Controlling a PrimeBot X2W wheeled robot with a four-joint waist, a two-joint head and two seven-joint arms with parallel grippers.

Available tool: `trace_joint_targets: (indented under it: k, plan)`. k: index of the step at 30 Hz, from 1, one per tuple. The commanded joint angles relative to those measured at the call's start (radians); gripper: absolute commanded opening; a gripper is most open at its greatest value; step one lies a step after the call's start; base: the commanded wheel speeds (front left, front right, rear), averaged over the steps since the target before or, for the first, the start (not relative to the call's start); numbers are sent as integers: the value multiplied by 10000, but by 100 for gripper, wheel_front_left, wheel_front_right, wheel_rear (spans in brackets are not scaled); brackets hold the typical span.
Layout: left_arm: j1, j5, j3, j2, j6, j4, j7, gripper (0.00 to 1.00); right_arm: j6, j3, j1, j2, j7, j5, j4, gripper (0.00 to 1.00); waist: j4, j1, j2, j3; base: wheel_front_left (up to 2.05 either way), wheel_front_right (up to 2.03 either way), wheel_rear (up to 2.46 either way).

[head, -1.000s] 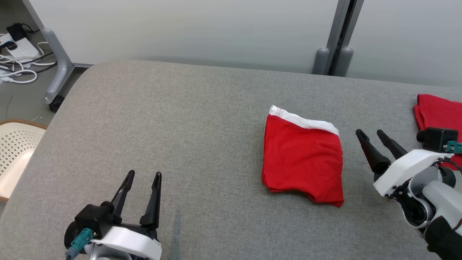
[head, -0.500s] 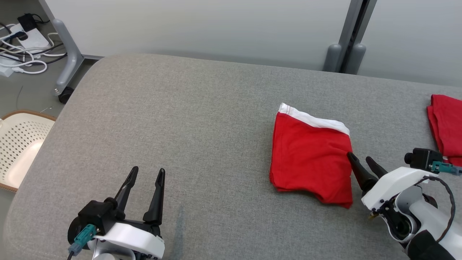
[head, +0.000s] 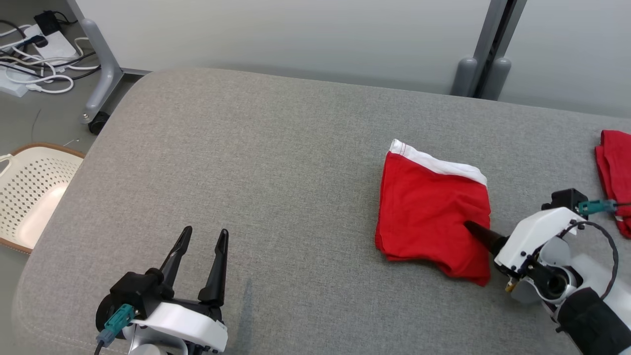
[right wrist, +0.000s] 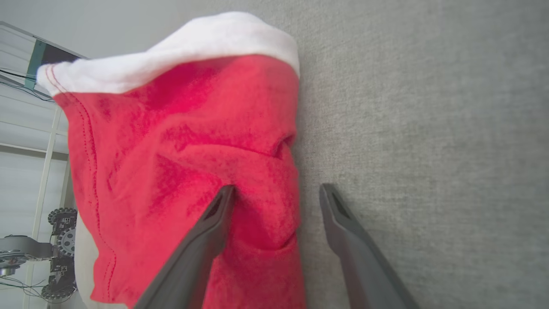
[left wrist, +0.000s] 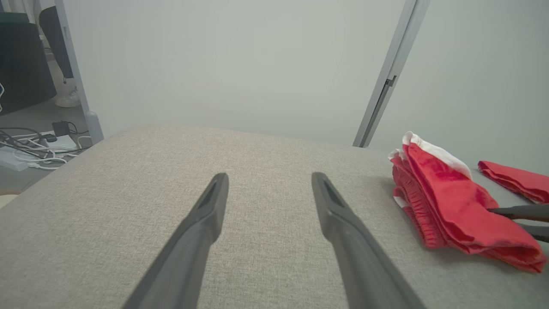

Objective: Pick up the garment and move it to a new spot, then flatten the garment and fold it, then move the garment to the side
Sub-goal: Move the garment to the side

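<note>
R gripper [right wrist: 276, 188] at red garment [head: 429, 207], lower right of frame.
Fingers apart, astride its edge; L gripper [head: 206, 230] lower left, fingers apart.

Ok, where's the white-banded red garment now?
Head view: the garment lies right of centre on the grey surface, its right edge between the fingers of the open right tool.

Pale perforated basket [head: 29, 192] beside the grey padded surface [head: 246, 162], white cables [head: 44, 84] on the floor beyond.
</note>
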Motion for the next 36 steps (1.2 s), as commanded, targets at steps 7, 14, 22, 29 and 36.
trace_joint_targets:
  k: [7,14,22,29,36]
  plan:
    - [-127,-42,38,25,-13,49,-6,100,8,-119,-265,175,99,169,134,95,94,0,0,-42,0,0,0]
    - [-67,-41,88,25,-13,35,-6,100,8,-86,-159,6,-340,36,-334,0,-35,0,0,-54,0,0,0]
    - [-150,12,-3,47,-13,-18,-6,100,8,527,-585,-830,-852,-814,-1329,0,-643,0,0,7,0,0,0]
    - [-428,-46,-103,96,-13,-47,-6,100,8,1181,-1469,-2057,-886,-1764,-2105,0,-1266,0,0,441,0,0,0]
    - [-770,8,-285,233,-13,-69,-6,100,8,1457,-2424,-2822,-714,-2033,-2361,0,-1707,0,0,1094,0,0,0]
